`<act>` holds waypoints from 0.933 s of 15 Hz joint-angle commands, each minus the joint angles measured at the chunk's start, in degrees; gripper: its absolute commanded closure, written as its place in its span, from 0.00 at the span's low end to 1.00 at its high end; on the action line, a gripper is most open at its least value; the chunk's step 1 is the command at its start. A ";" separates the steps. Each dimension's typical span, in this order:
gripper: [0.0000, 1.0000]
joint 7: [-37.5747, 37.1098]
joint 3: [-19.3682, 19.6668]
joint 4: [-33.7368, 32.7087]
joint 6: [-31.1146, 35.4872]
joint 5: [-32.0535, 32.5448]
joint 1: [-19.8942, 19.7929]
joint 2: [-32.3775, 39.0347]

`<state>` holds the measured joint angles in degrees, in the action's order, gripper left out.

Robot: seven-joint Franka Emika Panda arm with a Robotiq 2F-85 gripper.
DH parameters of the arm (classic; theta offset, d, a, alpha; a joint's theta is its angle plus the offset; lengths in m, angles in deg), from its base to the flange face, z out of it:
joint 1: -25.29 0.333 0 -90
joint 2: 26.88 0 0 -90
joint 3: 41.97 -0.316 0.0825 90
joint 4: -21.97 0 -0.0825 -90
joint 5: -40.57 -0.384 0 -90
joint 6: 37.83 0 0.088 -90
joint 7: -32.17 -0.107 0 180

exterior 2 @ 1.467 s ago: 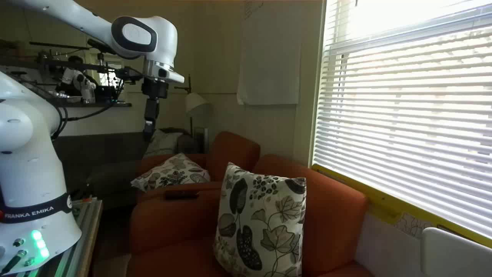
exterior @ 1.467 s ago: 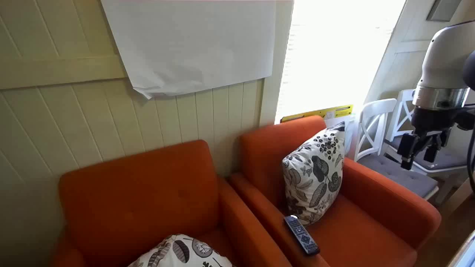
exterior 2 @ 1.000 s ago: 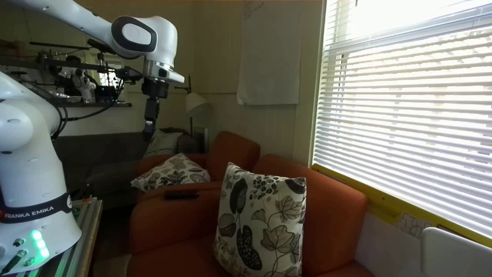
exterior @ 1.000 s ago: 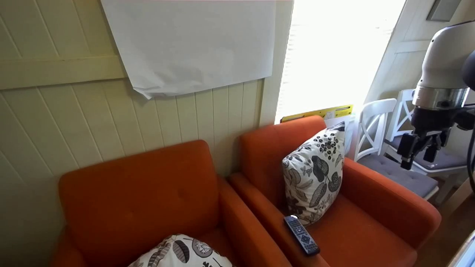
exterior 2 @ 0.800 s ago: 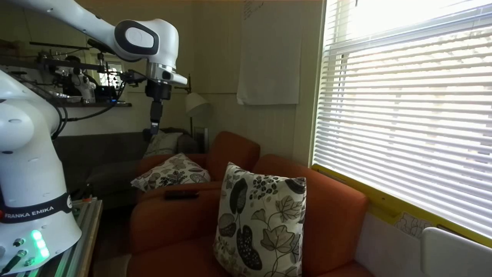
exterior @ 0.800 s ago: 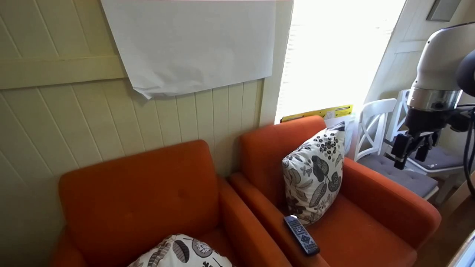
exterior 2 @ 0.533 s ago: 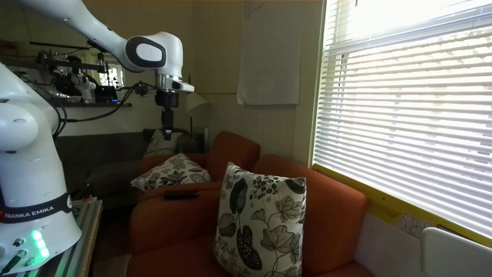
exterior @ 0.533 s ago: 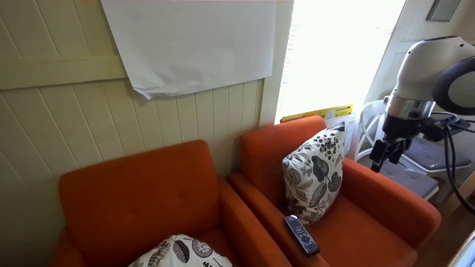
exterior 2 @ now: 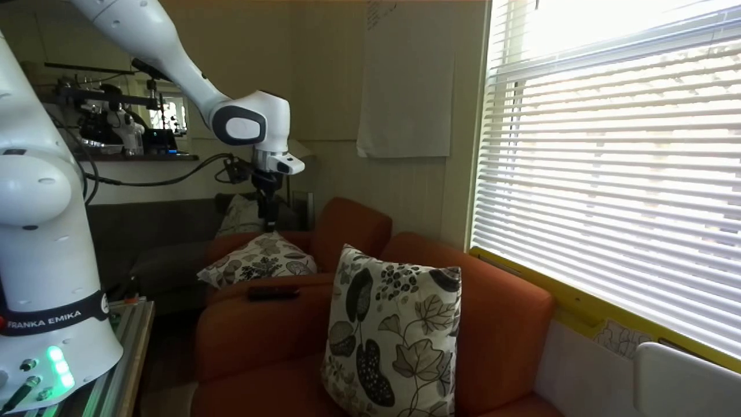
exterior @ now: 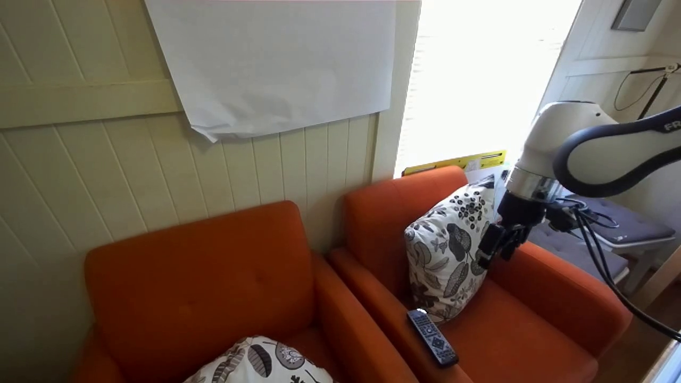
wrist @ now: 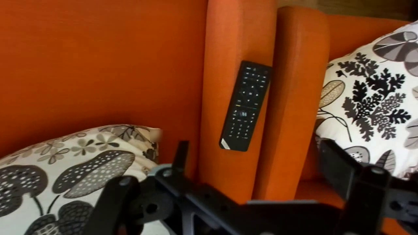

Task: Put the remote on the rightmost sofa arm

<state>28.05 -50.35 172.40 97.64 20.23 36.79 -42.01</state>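
Note:
The black remote [exterior: 433,338] lies on the inner arm [exterior: 381,298] of the armchair with the upright cushion. It also shows dark in an exterior view [exterior 2: 273,293] and, with pale buttons, in the wrist view [wrist: 245,106]. The rightmost sofa arm [exterior: 566,282] is the orange armrest at that chair's other side. It is out of the wrist view. My gripper [exterior: 496,258] is open and empty, in the air above the chair; it also shows in an exterior view [exterior 2: 270,223]. In the wrist view the gripper [wrist: 256,151] has its fingers wide apart, with the remote beyond them.
A patterned cushion [exterior: 452,244] stands upright on the seat near my gripper. Another orange armchair [exterior: 207,287] with a cushion [exterior: 260,364] adjoins it. A wall and window blinds [exterior 2: 608,174] are behind the chairs. White chairs with grey seats [exterior: 574,247] stand beyond the rightmost arm.
My gripper was still at first, then moved down and inward over the armchair, towards the cushion and the remote. It stays open. The remote and cushions have not moved.

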 commanded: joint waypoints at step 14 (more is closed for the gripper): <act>0.00 -4.49 -3.81 -7.16 11.44 -4.32 1.66 21.38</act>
<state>24.42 -52.93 167.21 104.19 16.37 37.84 -25.92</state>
